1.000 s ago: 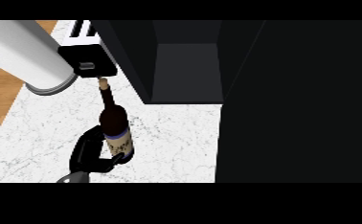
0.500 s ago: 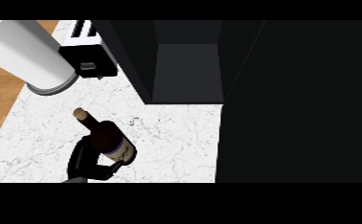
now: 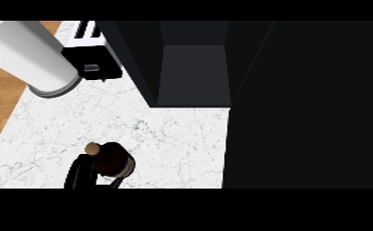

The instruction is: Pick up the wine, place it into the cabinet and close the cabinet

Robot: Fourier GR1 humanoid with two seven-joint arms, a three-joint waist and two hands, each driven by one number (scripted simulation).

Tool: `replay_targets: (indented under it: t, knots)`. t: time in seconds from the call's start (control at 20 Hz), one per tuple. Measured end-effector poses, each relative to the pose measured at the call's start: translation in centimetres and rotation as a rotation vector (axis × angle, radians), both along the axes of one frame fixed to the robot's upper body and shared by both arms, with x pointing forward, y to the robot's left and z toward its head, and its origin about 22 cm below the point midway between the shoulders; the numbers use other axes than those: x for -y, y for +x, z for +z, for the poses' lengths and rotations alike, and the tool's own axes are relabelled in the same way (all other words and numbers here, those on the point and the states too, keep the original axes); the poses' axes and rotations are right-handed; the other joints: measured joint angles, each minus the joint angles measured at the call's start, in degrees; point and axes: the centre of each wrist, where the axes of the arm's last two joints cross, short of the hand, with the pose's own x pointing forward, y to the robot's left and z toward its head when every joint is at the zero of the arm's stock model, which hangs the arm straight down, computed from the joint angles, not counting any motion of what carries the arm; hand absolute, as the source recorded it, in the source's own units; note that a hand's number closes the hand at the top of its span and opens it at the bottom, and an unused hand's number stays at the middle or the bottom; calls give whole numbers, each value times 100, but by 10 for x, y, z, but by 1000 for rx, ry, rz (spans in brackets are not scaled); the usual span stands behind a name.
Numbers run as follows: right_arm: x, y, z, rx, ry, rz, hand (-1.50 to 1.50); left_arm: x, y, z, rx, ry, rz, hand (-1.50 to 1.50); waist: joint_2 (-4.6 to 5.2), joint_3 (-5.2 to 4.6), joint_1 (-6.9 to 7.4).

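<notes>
While the black hand [image 3: 82, 172] at the view's lower edge curls its fingers round the wine bottle [image 3: 111, 160], the pickup looks done: the bottle appears lifted clear of the marble counter [image 3: 175, 141], seen nearly end-on with its cork towards the view. Which hand this is cannot be told; the other does not show. Up and to the right of the hand, well apart, the dark cabinet [image 3: 191, 74] stands open. Carrying the wine inside and shutting the cabinet are left. Farther up-left sit a toaster [image 3: 91, 62] and a white cylinder [image 3: 33, 57].
</notes>
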Motion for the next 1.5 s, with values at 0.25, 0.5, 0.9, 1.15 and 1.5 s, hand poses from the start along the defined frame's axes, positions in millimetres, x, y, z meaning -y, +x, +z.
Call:
replay_targets:
  t: [0.25,0.5,0.9,1.15,1.5]
  knots:
    - [0,-2,-4,-8,5,-1,-150,10,-9,16,49,-41,-21,150,5,-12,18]
    - [-5,0,-8,-8,12,3,-150,30,-5,49,99,-80,-53,150,9,-15,23]
    - [-1,3,-8,-14,10,9,-150,62,7,116,142,-106,-87,150,14,-18,8]
    - [2,-2,-8,-13,6,8,-150,76,21,151,178,-93,-81,150,16,-19,-7]
    - [1,-4,-10,-19,15,5,-150,113,55,191,171,-108,-81,150,19,-21,-31]
